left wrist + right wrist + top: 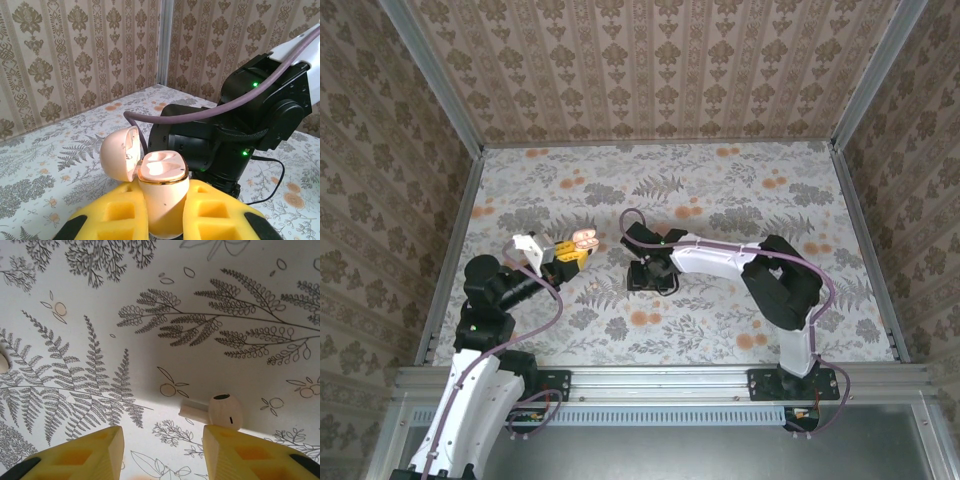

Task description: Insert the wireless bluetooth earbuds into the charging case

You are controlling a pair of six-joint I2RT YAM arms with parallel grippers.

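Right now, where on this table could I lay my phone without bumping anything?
The far strip of table along the back wall is bare, as is the right side beyond the right arm. The middle is crowded: the left pincer holds the open charging case, the right pincer sits low beside an earbud.

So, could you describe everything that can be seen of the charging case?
The charging case is small, rounded and salmon-pink, of smooth glossy plastic, with a gold-coloured rim around its top. Its lid is hinged open and leans to one side. The two hollows inside look empty. It stands upright, clamped between the yellow foam pads of the left gripper, raised above the table.
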